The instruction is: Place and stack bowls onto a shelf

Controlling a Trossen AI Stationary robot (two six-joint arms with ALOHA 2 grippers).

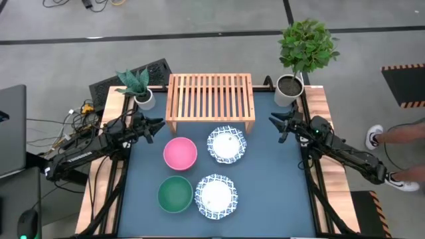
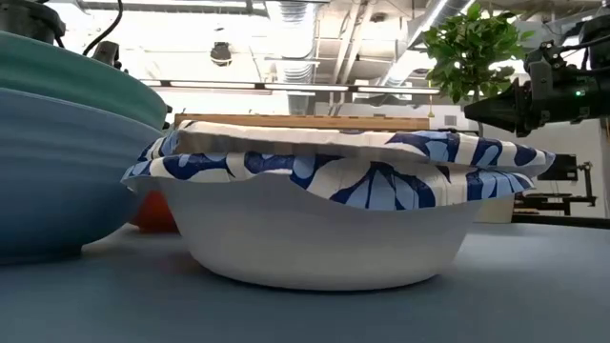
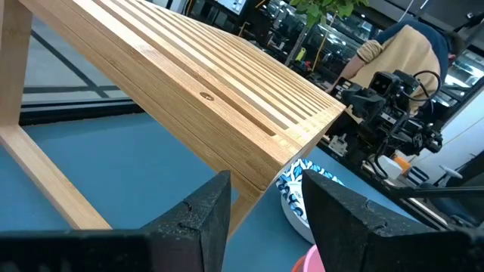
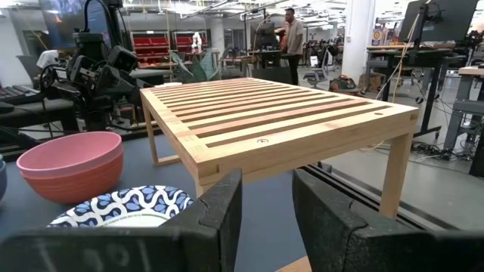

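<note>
The bowls sit upright on the blue table in front of the shelf: the pink bowl in a red-orange one, the teal bowl in a blue one, one white blue-rimmed bowl nearer the shelf and another nearer the front. The shelf stands on its two side legs at the far edge. My left gripper hovers open at the shelf's left end, clear of the table. My right gripper hovers open at the shelf's right end. The left wrist view shows the shelf close ahead; the right wrist view shows it with the pink bowl.
A small potted plant stands at the far left corner and a taller one at the far right corner, both beside the shelf. A person's legs and shoes show right of the table. People stand in the room beyond.
</note>
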